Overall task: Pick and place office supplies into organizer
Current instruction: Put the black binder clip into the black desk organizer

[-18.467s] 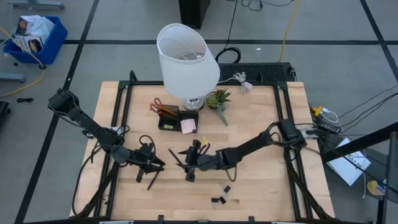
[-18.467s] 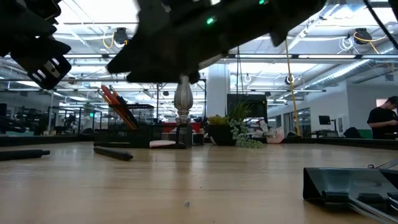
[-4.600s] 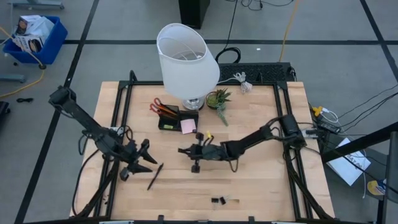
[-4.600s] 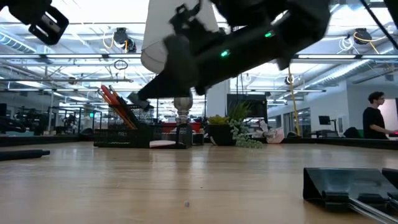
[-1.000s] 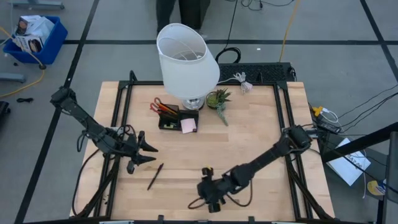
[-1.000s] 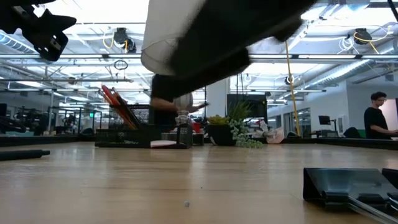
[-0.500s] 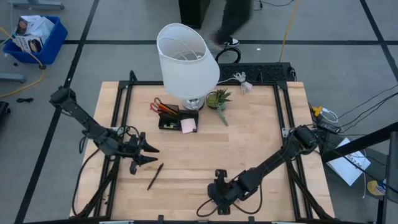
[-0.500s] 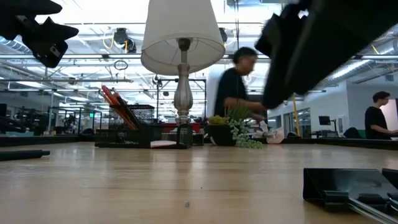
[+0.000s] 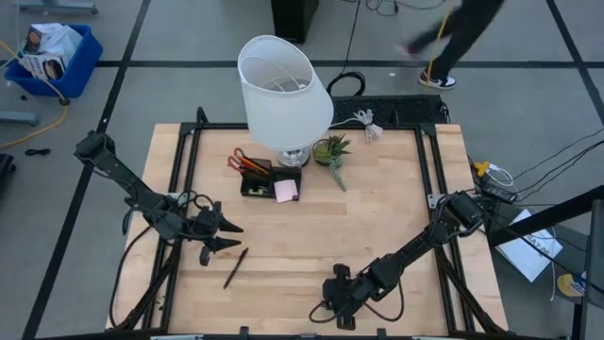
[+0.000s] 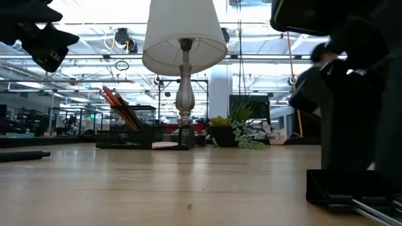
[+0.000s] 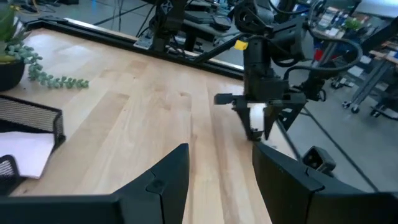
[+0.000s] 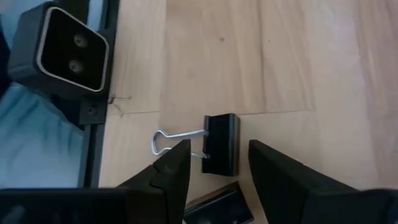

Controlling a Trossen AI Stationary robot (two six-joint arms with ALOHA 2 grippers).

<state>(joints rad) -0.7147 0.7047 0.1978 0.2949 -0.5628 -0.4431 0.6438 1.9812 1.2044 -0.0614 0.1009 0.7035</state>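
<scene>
My right gripper [image 12: 216, 163] hangs open near the table's near edge [image 9: 338, 304], pointing slantwise down. A black binder clip [image 12: 221, 144] lies flat on the wood between its fingertips, apart from both, with its wire handle [image 12: 169, 139] sticking out sideways. A second black clip [image 12: 214, 208] lies closer to the wrist. My left gripper [image 11: 221, 174] hovers open and empty at the left [image 9: 226, 236]. A black pen [image 9: 235, 267] lies on the table near it. The black organizer [image 9: 257, 181] holds red-handled scissors [image 9: 236, 159] and orange pencils, and a pink pad [image 9: 286, 191] lies in it.
A white-shaded lamp [image 9: 283, 90] and a small potted plant [image 9: 330, 149] stand at the far side by the organizer. The low camera's black box [image 12: 59, 53] sits at the near edge beside the clips. A person walks on the floor beyond the far edge [image 9: 453, 38]. Bare wood lies mid-table.
My right gripper has moved from mid-table toward the near edge, sunk toward the binder clips and rolled at the wrist. A person has walked from left to right behind the table's far side.
</scene>
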